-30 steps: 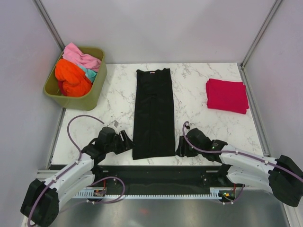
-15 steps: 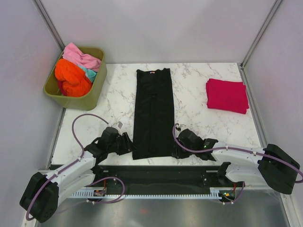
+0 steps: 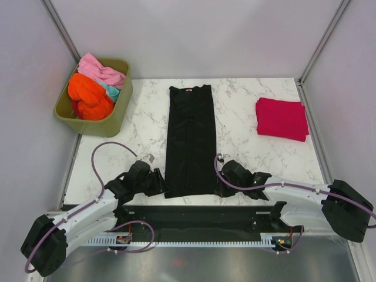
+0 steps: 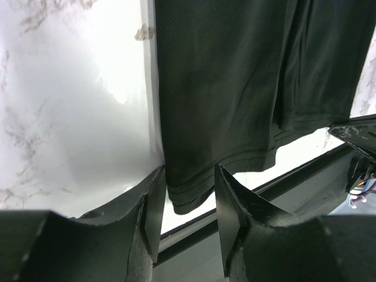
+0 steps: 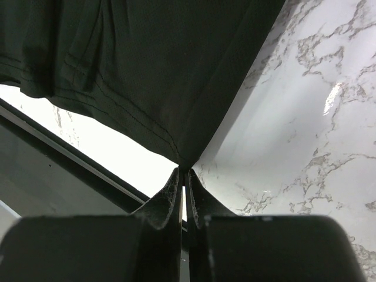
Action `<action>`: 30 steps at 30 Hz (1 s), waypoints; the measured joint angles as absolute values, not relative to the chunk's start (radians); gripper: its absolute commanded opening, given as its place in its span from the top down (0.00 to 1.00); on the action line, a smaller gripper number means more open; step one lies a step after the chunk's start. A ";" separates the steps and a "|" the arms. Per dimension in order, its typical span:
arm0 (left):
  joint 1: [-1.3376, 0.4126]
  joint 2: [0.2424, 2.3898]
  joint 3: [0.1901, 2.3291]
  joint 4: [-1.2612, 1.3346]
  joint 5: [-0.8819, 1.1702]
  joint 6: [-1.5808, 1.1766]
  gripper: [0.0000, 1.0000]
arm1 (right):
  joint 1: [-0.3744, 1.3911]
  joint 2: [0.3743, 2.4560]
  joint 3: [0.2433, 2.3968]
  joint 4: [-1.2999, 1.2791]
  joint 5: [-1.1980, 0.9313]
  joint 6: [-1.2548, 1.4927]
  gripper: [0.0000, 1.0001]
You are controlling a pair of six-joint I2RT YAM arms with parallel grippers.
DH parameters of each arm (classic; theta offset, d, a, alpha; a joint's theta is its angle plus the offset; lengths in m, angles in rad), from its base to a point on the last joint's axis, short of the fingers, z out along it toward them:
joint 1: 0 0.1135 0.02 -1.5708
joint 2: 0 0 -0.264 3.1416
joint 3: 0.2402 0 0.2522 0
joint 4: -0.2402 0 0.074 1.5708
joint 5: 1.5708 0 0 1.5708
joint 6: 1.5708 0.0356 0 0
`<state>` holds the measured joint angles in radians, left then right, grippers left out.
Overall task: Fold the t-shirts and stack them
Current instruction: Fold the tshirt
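Right gripper (image 5: 184,171) pinching hem corner of black t-shirt (image 3: 189,141), left gripper (image 4: 189,171) parted astride other corner, both at near edge of table (image 3: 147,126).

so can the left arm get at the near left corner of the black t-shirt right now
Likely yes. The left gripper is open, its fingers either side of the black t-shirt's near hem corner, and nothing lies between them and the cloth.
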<state>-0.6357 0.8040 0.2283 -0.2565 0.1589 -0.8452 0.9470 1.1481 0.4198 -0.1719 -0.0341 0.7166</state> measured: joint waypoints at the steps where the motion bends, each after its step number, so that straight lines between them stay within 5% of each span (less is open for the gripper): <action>1: -0.642 0.799 0.230 -0.269 0.154 -0.848 0.59 | 0.947 1.147 0.420 -0.171 -0.037 0.713 0.92; 10: -0.664 0.797 0.233 -0.341 0.133 -0.867 0.98 | 0.947 1.145 0.420 -0.169 -0.055 0.702 0.93; 30: -0.656 0.956 0.447 -0.316 0.168 -0.861 0.98 | 0.910 1.124 0.575 -0.243 0.071 0.670 1.00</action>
